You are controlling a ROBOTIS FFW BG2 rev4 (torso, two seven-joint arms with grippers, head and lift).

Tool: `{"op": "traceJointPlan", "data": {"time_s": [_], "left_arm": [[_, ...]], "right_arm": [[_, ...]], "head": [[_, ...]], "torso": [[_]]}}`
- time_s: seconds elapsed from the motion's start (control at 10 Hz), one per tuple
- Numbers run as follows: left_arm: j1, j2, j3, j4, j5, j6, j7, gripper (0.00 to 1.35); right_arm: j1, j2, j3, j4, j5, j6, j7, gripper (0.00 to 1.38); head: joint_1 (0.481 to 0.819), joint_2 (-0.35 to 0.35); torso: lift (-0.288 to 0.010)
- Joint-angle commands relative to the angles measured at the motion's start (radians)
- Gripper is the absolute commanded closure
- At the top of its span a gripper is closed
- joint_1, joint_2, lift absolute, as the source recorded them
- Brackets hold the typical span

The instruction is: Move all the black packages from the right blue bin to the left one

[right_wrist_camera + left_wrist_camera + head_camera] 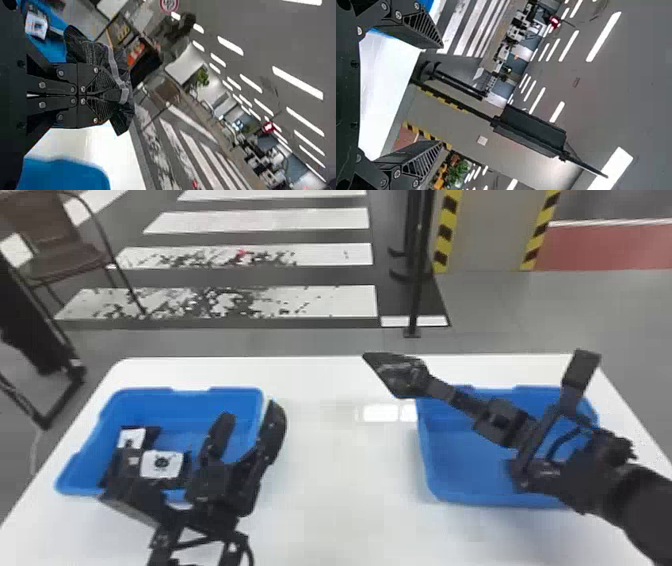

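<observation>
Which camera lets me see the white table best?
The head view: it takes in most of the table, with the left bin and right bin on it. The left wrist view shows a white stretch; the right wrist view shows part, with a black package in front.

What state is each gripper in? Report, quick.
Left gripper: open, nothing between its fingers.
Right gripper: closed, holding a black package.

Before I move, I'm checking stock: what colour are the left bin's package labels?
The labels are white with dark print, best in the head view.
</observation>
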Motion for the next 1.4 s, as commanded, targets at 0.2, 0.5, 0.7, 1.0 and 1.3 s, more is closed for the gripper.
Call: {"op": "traceJointPlan", "data": {"time_s": [0.2, 0.5, 0.7, 1.0, 1.3], "left_arm": [[-0.023, 0.053, -0.189, -0.054, 0.173, 0.025, -0.014, 0.2], [-0.013, 0.056, -0.199, -0.083, 0.203, 0.02, -0.016, 0.2], [-0.013, 0.053, -0.185, -0.083, 0.147, 0.02, -0.016, 0.2], [0.016, 0.041, -0.105, -0.149, -0.046, 0.092, 0.024, 1.26], [0.021, 0.044, -0.109, -0.184, -0.09, 0.101, 0.03, 1.22]], "right_arm": [[-0.047, -0.014, 0.17, 0.045, -0.113, -0.009, 0.005, 1.24], [-0.055, -0.02, 0.236, 0.055, -0.141, -0.009, 0.005, 1.24], [-0.057, -0.023, 0.285, 0.053, -0.178, -0.007, 0.005, 1.24], [-0.055, -0.026, 0.293, 0.053, -0.206, -0.007, 0.005, 1.24], [-0.059, -0.021, 0.293, 0.077, -0.238, -0.034, 0.019, 1.24]], "head": [[0.695, 0.115], [0.695, 0.117], [0.695, 0.142], [0.695, 0.178], [0.695, 0.194]], "torso": [[-0.154], [-0.154], [-0.154], [-0.154], [-0.154]]}}
